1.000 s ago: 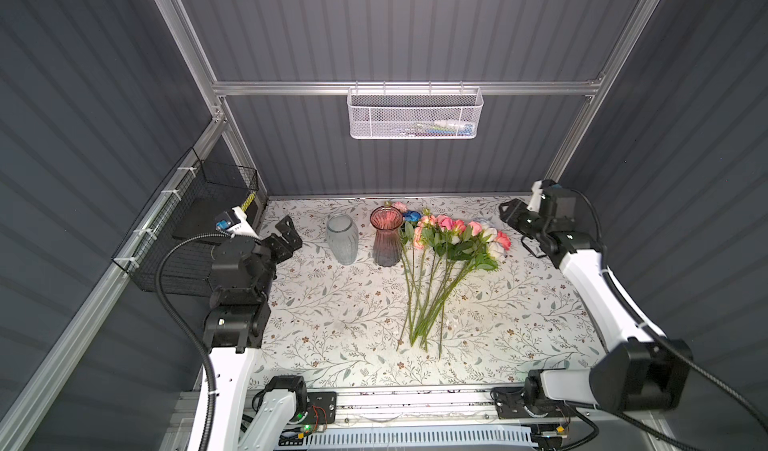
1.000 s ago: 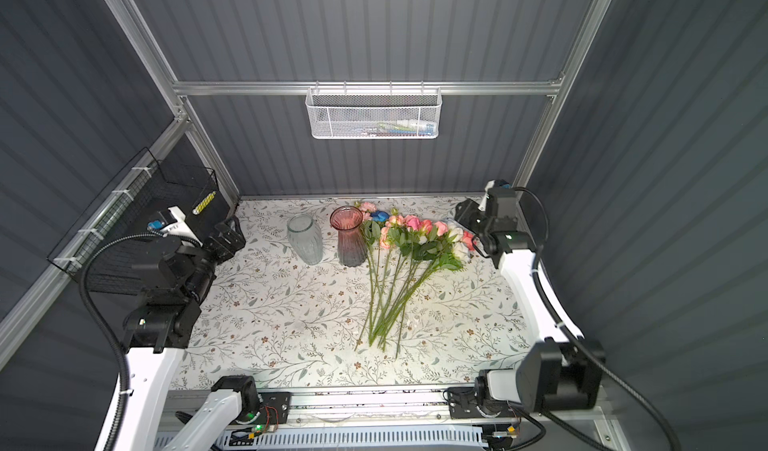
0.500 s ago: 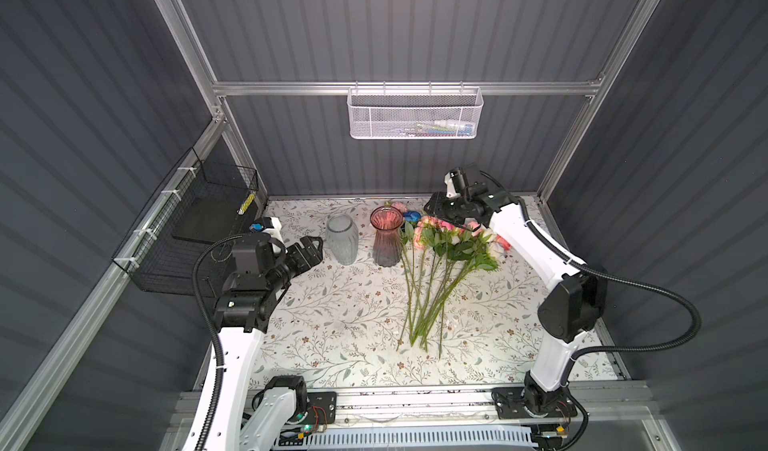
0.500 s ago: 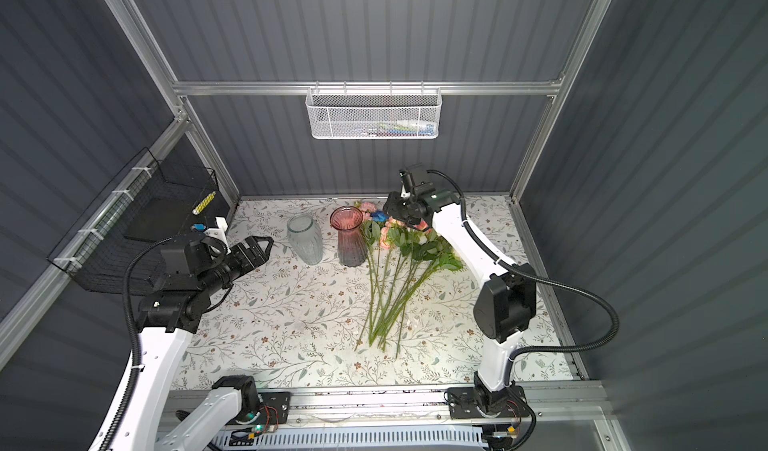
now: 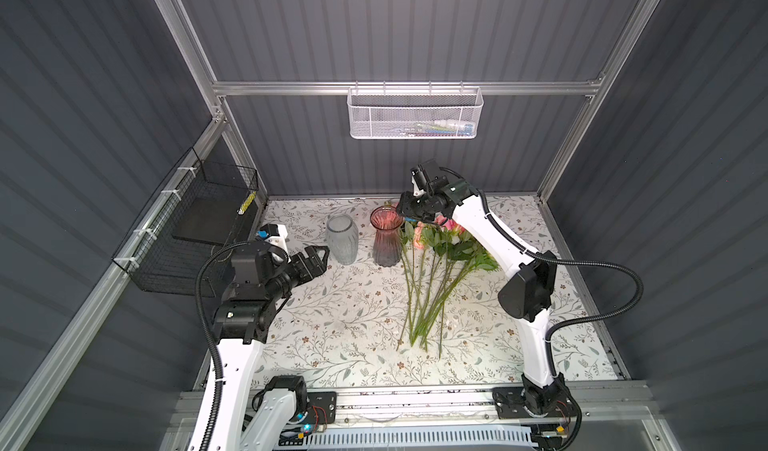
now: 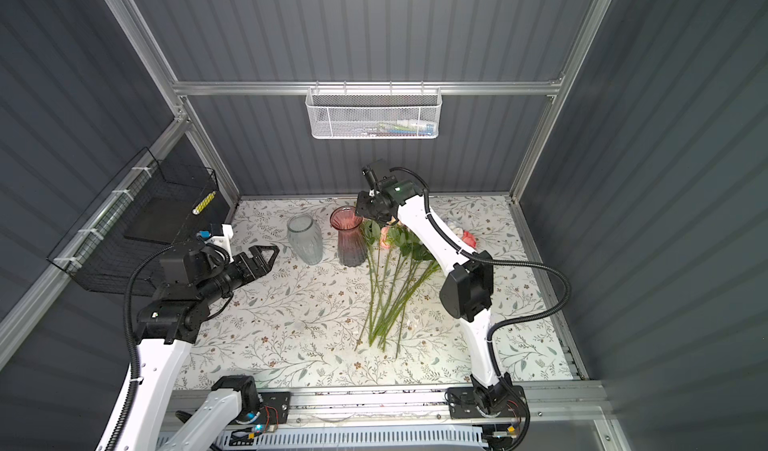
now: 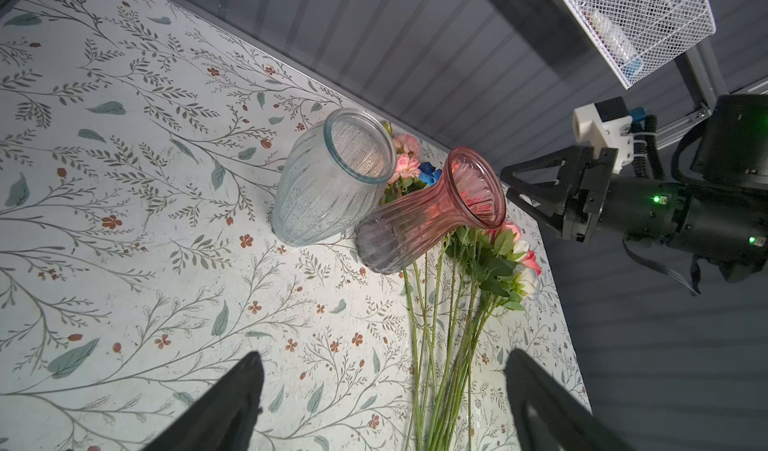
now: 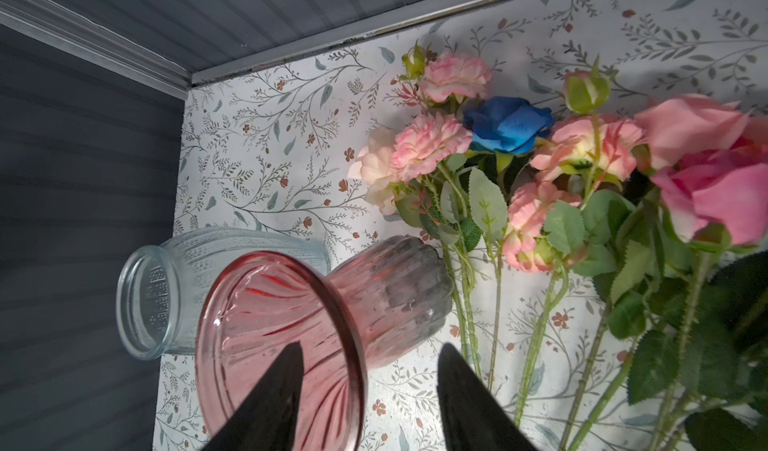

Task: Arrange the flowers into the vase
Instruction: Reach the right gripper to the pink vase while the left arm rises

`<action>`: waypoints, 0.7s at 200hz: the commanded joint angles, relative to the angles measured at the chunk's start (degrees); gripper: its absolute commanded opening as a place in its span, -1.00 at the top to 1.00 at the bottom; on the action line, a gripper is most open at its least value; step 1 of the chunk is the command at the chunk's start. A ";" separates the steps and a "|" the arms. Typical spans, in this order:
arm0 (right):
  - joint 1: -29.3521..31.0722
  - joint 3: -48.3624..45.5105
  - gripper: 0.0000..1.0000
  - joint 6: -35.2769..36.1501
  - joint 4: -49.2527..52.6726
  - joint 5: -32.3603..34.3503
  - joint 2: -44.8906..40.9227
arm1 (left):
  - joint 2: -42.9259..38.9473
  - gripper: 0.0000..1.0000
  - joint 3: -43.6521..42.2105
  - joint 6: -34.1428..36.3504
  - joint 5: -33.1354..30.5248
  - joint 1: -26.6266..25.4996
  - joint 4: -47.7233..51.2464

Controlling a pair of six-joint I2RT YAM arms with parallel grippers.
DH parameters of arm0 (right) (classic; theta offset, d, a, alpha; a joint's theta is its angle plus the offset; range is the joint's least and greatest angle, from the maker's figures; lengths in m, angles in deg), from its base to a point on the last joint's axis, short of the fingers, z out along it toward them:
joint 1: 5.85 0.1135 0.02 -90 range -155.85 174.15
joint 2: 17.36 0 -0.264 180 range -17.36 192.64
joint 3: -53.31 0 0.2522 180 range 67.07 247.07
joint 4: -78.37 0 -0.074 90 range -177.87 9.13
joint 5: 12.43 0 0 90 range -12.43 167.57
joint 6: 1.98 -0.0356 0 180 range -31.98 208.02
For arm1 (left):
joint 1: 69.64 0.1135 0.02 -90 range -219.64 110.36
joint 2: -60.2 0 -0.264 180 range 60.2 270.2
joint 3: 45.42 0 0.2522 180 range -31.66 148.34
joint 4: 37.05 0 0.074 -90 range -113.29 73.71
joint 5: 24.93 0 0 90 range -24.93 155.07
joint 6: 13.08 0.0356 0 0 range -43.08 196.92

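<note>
Several flowers (image 5: 432, 270) lie flat on the table (image 5: 332, 328), stems converging toward the front edge, heads near the back wall, just right of the upright pink vase (image 5: 386, 237). The right gripper (image 8: 368, 347), half-parted and empty, hovers at its rim. The left gripper (image 5: 322, 251), spread wide and empty, points at the clear vase (image 5: 341, 239); bare table lies in front.
</note>
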 commanded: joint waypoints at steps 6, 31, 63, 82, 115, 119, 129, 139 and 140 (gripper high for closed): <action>0.48 1.47 -0.07 -0.56 3.87 1.30 0.90 | -0.97 -0.84 -0.24 1.38 1.49 -0.53 0.86; 1.14 1.81 -0.01 -0.39 3.71 0.67 1.91 | -1.06 -0.84 -0.49 1.42 1.40 -0.63 0.81; 2.19 4.62 0.02 -0.59 4.45 0.38 4.19 | -1.11 -0.85 -1.55 1.32 0.72 -0.57 0.38; 2.66 6.35 0.04 -0.81 5.03 1.66 5.39 | -1.13 -0.86 -2.20 1.13 -0.07 -0.58 0.35; 2.81 6.53 0.14 -1.26 5.15 3.28 6.43 | -1.30 -0.86 -2.70 1.27 -0.67 -0.53 0.58; 2.79 6.50 0.15 -1.34 5.14 3.50 6.38 | -1.34 -0.87 -2.69 1.29 -0.86 -0.55 0.66; 2.82 6.40 0.18 -1.35 5.35 4.01 6.38 | -1.55 -0.88 -2.59 1.38 -1.11 -0.53 0.84; 2.87 6.36 0.21 -1.36 5.44 4.13 6.25 | -1.65 -0.88 -2.57 1.54 -1.45 -0.53 1.09; 2.90 6.33 0.22 -1.36 5.44 4.13 6.20 | -1.68 -0.88 -2.57 1.55 -1.43 -0.53 1.10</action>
